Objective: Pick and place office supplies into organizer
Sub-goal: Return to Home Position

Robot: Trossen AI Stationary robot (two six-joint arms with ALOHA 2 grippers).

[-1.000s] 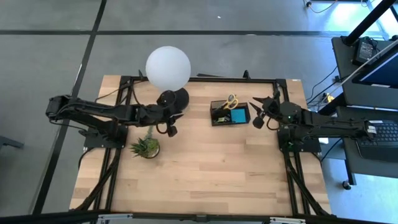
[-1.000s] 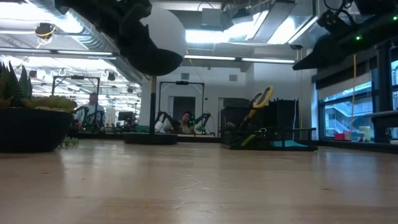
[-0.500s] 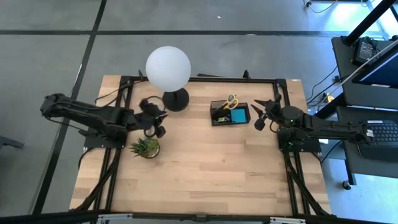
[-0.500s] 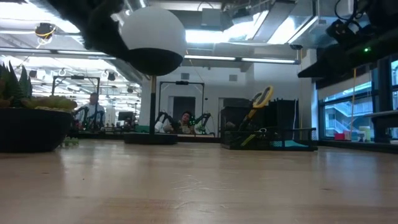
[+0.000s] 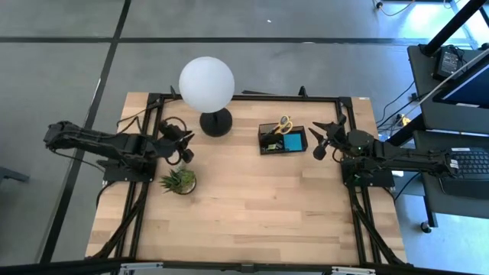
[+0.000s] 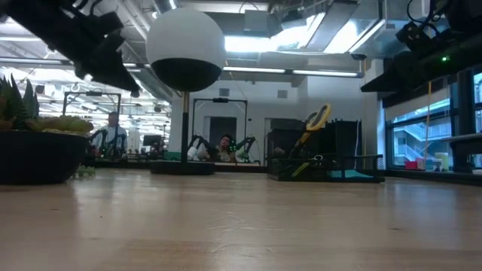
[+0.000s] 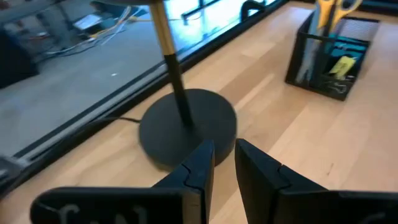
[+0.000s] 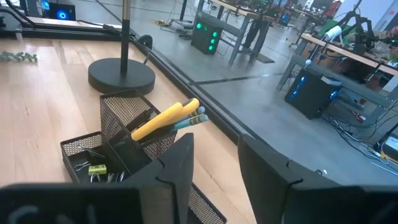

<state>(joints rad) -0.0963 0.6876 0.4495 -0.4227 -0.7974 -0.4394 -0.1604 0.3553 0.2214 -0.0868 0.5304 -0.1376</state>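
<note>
Far left: left gripper [image 5: 188, 147], up in the air over the left side of the table [image 5: 252, 218], between the lamp [image 5: 206, 84] and the plant [image 5: 178, 181], touching neither. Fingers [image 7: 198, 168] close together, only a thin gap, nothing held. Lamp toward the back: white and round on top, black base [image 7: 186, 127] flat on the wood. Plant toward the front: small and green, near the table's left edge. Next, a bit right of the middle and toward the back: the organizer [image 5: 269, 150], a black mesh tray, flat on the table, well apart from the lamp. Inside it: scissors [image 5: 284, 124] with yellow handles, leaning up out of the tall part; a pale pen [image 8: 191, 121] leaning beside them; a blue pad [image 5: 293, 143] down in the low part on the right side; a small yellow piece [image 8: 97, 169] in a low part too. Black bits near the yellow piece, too small to name. Right after the tray: right gripper [image 5: 312, 143], in the air just beside its right side, not touching. Fingers [image 8: 177, 158] wider apart than the left ones, nothing between them. Right arm [image 5: 397, 156] stretched in from the table's right edge.
</note>
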